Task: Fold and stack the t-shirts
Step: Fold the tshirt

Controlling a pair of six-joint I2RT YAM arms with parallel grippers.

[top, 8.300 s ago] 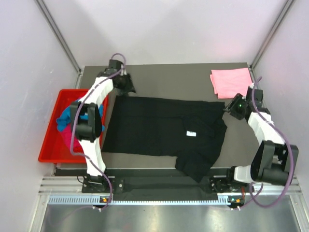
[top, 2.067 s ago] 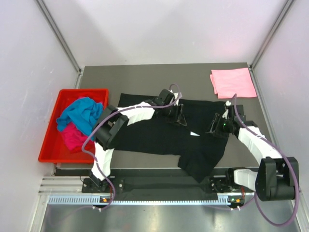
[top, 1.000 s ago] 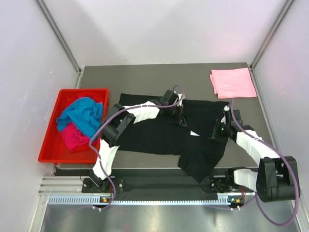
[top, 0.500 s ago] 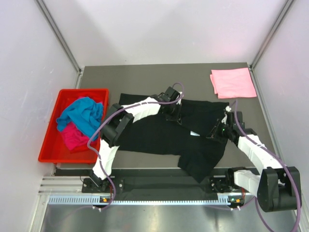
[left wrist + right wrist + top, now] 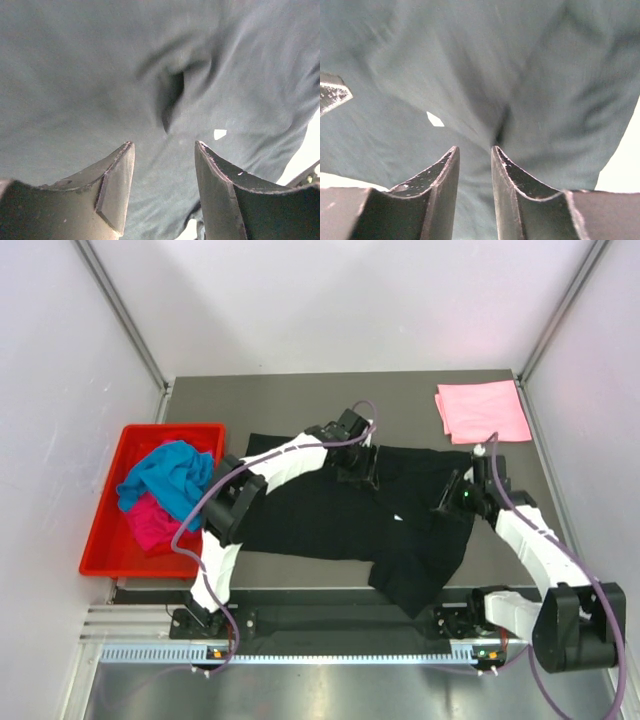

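**Both hands open above the black shirt; nothing gripped**

1. The black cotton t-shirt [image 5: 320, 510] lies spread over the middle of the grey bench [image 5: 300, 405]. One rumpled part reaches the bench's edge at 5 o'clock. Its small white neck label [image 5: 398, 517] faces up, just right of centre.

2. The left hand [image 5: 357, 468] hangs over the shirt's 12 o'clock edge. Seen from its wrist, the left hand [image 5: 164, 145] has its jaws standing well apart with nothing between them. A short dark pucker [image 5: 172, 97] shows in the cloth beyond the fingertips.

3. The right hand [image 5: 447, 502] hangs over the shirt's 3 o'clock side, near the label. Seen from its wrist, the right hand [image 5: 474, 149] has its jaws parted by only a narrow gap. No cloth is pinched in it. Whether the fingertips touch the shirt cannot be told.

4. The light pink t-shirt [image 5: 483, 412] lies folded flat in the bench's 1 o'clock corner, almost touching the black shirt.

5. The red plastic tray [image 5: 130, 567] sits at the bench's 9 o'clock end. It holds the turquoise blue t-shirt [image 5: 165, 475], bunched, lying partly over the magenta t-shirt [image 5: 150, 522].
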